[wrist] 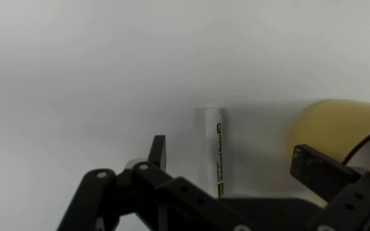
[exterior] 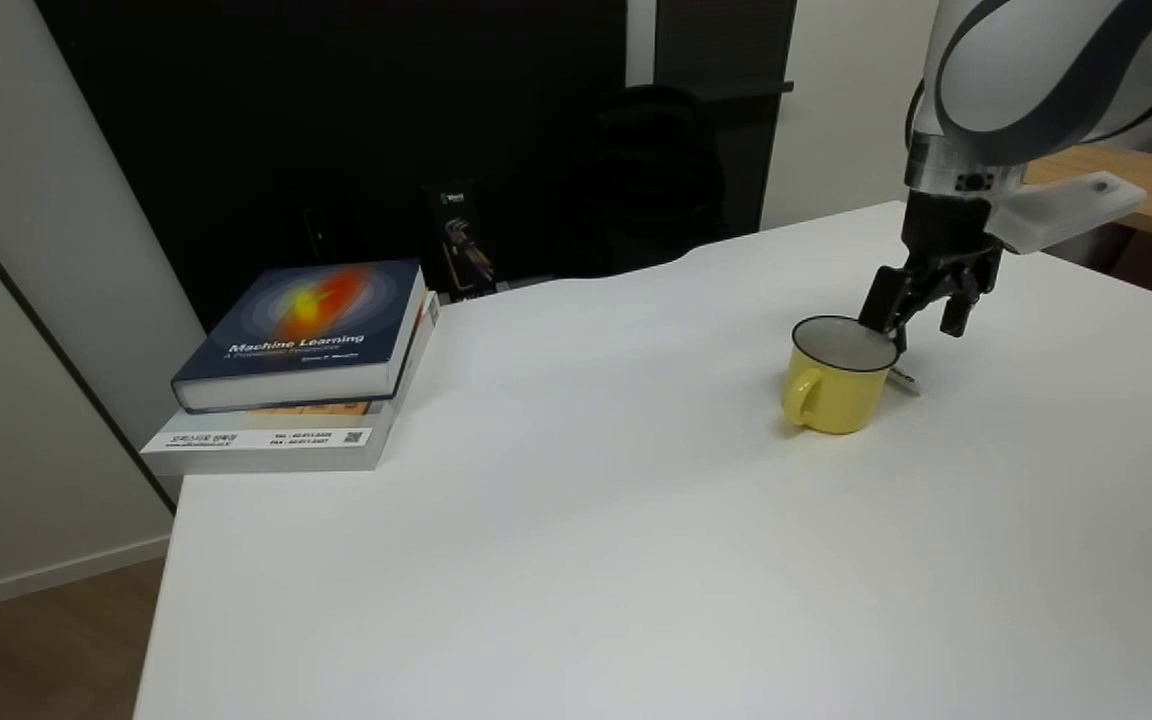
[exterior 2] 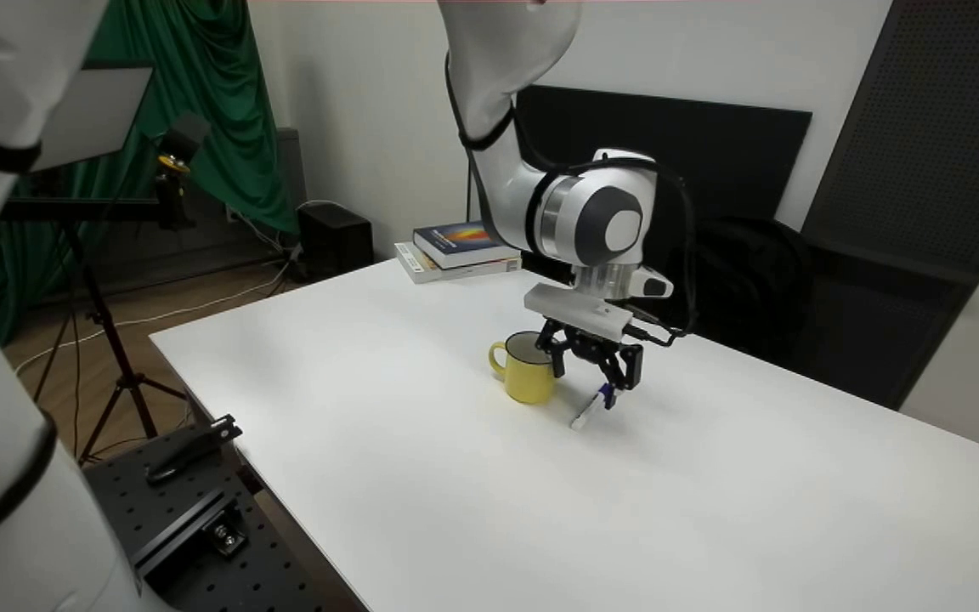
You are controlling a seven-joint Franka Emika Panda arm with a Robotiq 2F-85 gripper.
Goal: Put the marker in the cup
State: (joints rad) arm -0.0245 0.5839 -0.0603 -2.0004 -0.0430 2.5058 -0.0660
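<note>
The yellow cup stands upright on the white table in both exterior views (exterior: 839, 402) (exterior 2: 530, 380) and is partly cut off at the right of the wrist view (wrist: 329, 125). The white whiteboard marker (exterior 2: 588, 413) lies on the table beside the cup; an exterior view shows its blue end near a fingertip. In an exterior view the cup hides most of the marker (exterior: 904, 381). My gripper (exterior: 926, 328) (exterior 2: 585, 384) is open above the marker. In the wrist view the marker (wrist: 213, 147) lies between the spread fingers (wrist: 230, 154), its lower end hidden. One finger overlaps the cup's rim; I cannot tell whether they touch.
A stack of two books (exterior: 306, 340) (exterior 2: 460, 251) lies at a table corner. The cup's handle points away from the gripper. A black perforated plate with metal parts (exterior 2: 226, 586) is beside the table edge. A black backpack (exterior 2: 744, 289) stands behind the table.
</note>
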